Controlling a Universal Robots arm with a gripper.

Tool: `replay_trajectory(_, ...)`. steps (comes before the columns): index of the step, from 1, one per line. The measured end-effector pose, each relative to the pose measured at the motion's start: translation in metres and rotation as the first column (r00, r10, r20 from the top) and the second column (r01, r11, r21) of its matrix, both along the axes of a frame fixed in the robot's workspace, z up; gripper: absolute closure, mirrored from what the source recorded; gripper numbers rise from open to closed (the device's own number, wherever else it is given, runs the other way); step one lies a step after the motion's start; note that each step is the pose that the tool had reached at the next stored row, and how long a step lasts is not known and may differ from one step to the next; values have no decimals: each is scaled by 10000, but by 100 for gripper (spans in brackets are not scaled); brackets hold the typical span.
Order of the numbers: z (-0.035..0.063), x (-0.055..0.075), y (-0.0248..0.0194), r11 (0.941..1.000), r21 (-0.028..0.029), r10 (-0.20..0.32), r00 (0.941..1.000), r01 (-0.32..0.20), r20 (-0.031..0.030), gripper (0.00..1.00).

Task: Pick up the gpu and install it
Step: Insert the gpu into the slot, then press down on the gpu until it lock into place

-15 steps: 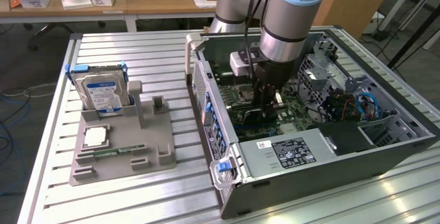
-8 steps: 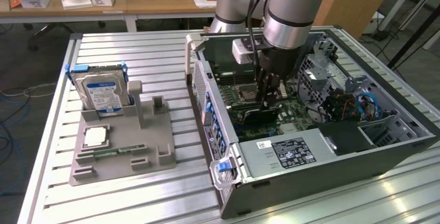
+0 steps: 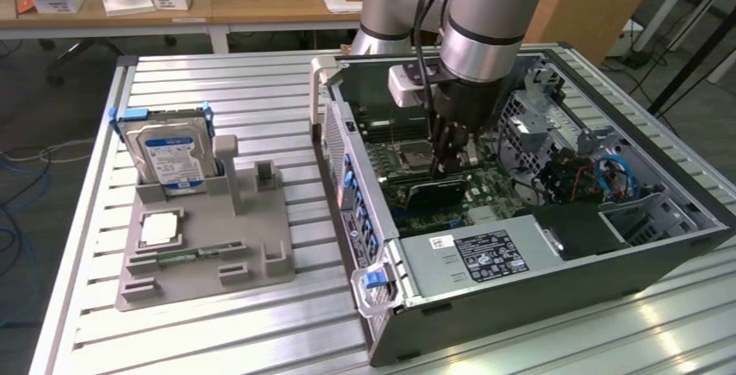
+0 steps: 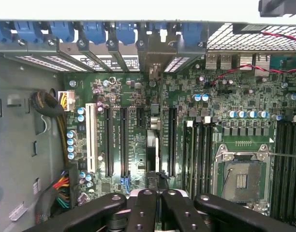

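The gpu [image 3: 435, 194], a thin black card, stands on edge on the green motherboard [image 3: 489, 190] inside the open PC case [image 3: 644, 246]. My gripper [image 3: 444, 161] hangs straight down over the card's top edge with its fingers together. In the wrist view the gpu [image 4: 153, 145] appears edge-on as a slim strip running from the rear slot brackets [image 4: 155, 58] toward my gripper [image 4: 157, 205]. The black fingers [image 4: 143, 208] press side by side just above the card. I cannot tell whether they touch its edge.
On the exterior view's left, a grey holder [image 3: 207, 246] carries a silver hard drive [image 3: 172, 155], a CPU [image 3: 161, 228] and a green memory stick [image 3: 190, 254]. Inside the case, the power supply [image 3: 483, 254] lies near the front, and the drive cage with cables [image 3: 598, 177] is on the right.
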State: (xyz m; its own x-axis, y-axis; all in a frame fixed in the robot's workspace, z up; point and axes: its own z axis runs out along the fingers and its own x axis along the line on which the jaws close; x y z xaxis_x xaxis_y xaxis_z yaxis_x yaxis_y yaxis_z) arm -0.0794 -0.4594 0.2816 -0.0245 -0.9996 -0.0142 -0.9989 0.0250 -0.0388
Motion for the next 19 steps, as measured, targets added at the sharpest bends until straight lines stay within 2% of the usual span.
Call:
replay_trajectory(17,-18,-12,1,10000,2,-6,10000,6,-5,89)
replay_trajectory(19,-31,-13,-3,10000,0,-10,10000,10,-91,89)
